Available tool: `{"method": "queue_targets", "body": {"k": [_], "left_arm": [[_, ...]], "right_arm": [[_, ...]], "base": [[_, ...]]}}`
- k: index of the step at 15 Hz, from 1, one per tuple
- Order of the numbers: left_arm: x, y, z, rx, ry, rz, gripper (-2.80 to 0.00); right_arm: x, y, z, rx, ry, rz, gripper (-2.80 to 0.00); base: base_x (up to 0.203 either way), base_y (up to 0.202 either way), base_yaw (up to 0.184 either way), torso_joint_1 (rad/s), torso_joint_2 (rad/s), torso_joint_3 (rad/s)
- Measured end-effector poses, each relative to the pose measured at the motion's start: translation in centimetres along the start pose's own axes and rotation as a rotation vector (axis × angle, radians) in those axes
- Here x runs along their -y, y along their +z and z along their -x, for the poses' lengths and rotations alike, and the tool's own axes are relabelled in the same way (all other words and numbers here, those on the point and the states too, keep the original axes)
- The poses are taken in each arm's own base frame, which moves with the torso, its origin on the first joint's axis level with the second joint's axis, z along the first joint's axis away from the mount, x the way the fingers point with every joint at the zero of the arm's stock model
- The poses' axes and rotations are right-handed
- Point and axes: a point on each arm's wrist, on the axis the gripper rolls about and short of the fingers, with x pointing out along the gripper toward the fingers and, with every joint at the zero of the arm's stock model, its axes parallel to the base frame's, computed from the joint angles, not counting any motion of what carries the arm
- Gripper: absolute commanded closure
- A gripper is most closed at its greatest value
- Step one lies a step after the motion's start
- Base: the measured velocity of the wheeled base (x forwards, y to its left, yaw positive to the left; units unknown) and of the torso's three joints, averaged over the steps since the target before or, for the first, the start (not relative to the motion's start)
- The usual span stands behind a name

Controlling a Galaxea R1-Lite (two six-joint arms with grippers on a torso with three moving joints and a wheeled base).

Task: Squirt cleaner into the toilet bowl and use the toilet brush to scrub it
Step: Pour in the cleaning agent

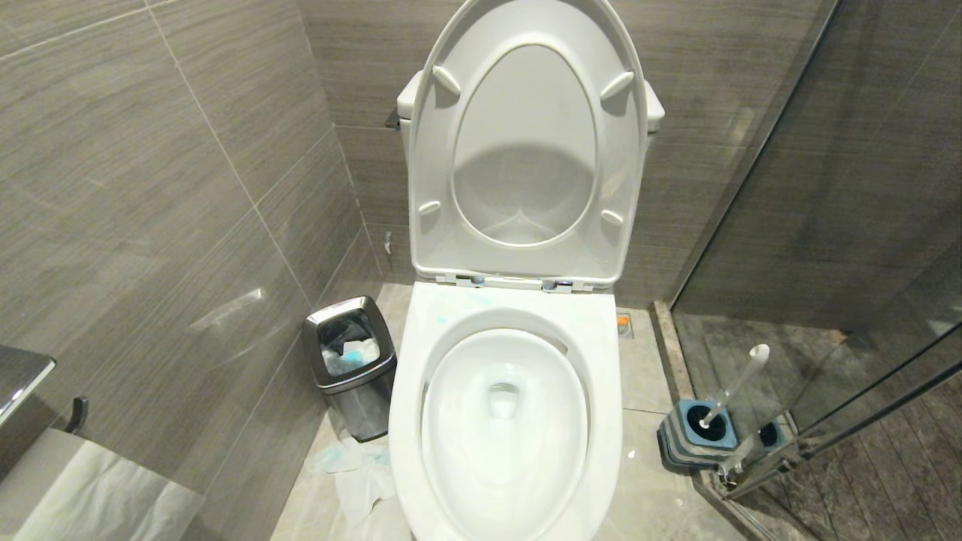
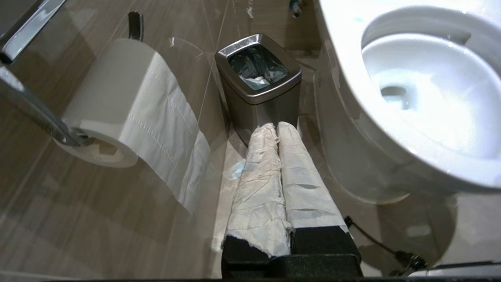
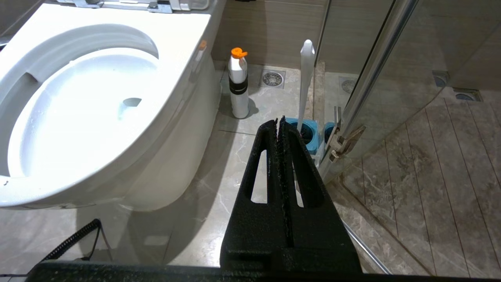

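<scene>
brush stands tilted in blue holder on floor, right of bowl, against glass door. handle slim, stiff, light plastic, likely slippery; i'd grip mid-shaft, below rounded tip. white bottle, orange cap, stands between bowl and brush. right gripper closed, empty, hangs near brush. left gripper, fingers paper-wrapped, closed, empty, by bin.

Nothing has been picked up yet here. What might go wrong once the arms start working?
1. The toilet brush stands right against the glass shower door; reaching for it may knock the glass or its hinge.
2. The left hand has paper-wrapped fingers, which may slip on a smooth bottle.
3. The orange-capped bottle stands upright close beside the toilet bowl, easy to topple.
</scene>
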Motion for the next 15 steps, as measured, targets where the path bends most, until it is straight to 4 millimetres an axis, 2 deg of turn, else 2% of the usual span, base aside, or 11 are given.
{"method": "queue_targets", "body": {"k": [2, 15], "left_arm": [[0.04, -0.03, 0.0, -0.001, -0.016, -0.045, 0.0], [0.05, -0.05, 0.0, -0.003, -0.019, -0.07, 0.0]], "right_arm": [[0.0, 0.0, 0.0, 0.0, -0.001, 0.0, 0.0], [0.0, 0.0, 0.0, -0.001, 0.0, 0.001, 0.0]], "base": [[0.0, 0.0, 0.0, 0.0, 0.0, 0.0], [0.0, 0.0, 0.0, 0.0, 0.0, 0.0]]}}
